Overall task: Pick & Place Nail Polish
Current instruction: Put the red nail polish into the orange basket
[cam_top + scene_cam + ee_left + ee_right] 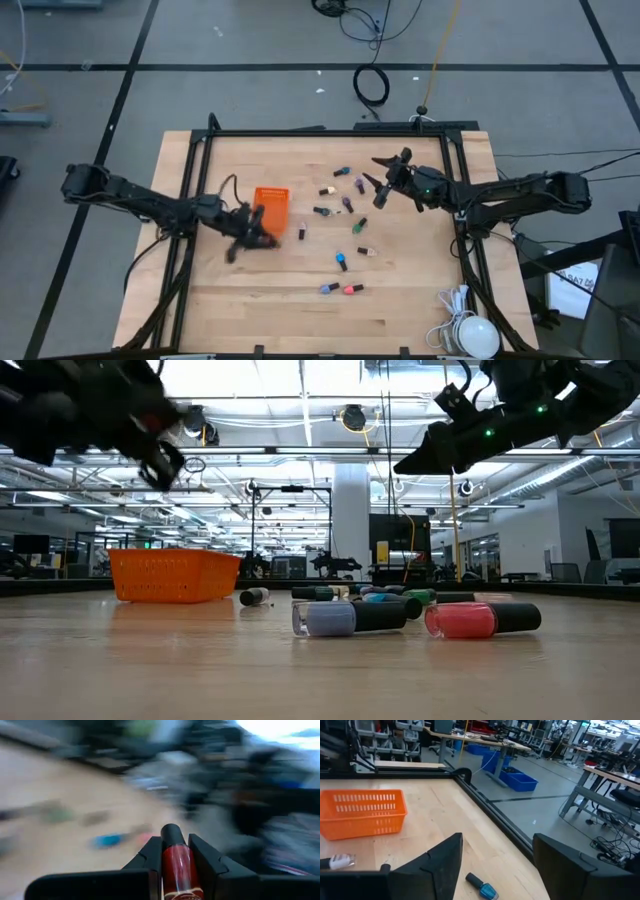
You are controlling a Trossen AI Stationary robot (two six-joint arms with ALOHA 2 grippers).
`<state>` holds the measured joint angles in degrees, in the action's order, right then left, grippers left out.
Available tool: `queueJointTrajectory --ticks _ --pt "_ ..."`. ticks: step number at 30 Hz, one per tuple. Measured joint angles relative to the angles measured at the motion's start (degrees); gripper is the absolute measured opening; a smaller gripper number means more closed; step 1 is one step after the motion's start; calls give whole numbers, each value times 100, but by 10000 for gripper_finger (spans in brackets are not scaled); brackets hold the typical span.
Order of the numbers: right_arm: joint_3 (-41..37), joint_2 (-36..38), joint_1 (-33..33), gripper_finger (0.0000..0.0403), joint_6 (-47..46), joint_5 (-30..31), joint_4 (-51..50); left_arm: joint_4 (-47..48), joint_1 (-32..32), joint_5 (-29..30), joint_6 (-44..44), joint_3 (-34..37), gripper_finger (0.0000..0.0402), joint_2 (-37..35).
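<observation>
Left end effector [175, 857] clamps red nail polish bottle [177, 865] beside orange basket [271, 208]; fast swing risks overshooting the rim. Right end effector [379, 171] open, empty.

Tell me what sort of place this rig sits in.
Probably a robotics lab or open workshop hall: a wooden table framed by black rails, long workbenches with blue bins beyond it, and cables on the taped grey floor.

Overhead looks straight down, low camera level across the table [250, 310]; both share the orange basket [271, 210].
</observation>
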<state>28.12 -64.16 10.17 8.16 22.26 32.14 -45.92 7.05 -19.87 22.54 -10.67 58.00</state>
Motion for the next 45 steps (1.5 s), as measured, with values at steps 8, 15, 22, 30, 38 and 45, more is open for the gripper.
queueJointTrajectory --ticks 8,15,22,30,38,45 --pt "0 -1 0 223 0 -2 17 -2057 107 -92 543 1 52 -2" --pt "0 -3 0 215 0 -2 15 -4029 381 860 -297 -1 52 0" --pt "0 -3 0 214 0 -2 17 -4303 841 99 -464 -211 52 -125" --pt "0 -5 0 210 11 -4 63 -3400 1027 -104 -249 -381 52 -171" --pt "0 -5 0 210 0 -4 63 -3309 1140 488 -274 -388 52 -181" --pt "0 -5 0 210 -41 -4 63 -1480 1039 2912 -363 -391 52 -177"
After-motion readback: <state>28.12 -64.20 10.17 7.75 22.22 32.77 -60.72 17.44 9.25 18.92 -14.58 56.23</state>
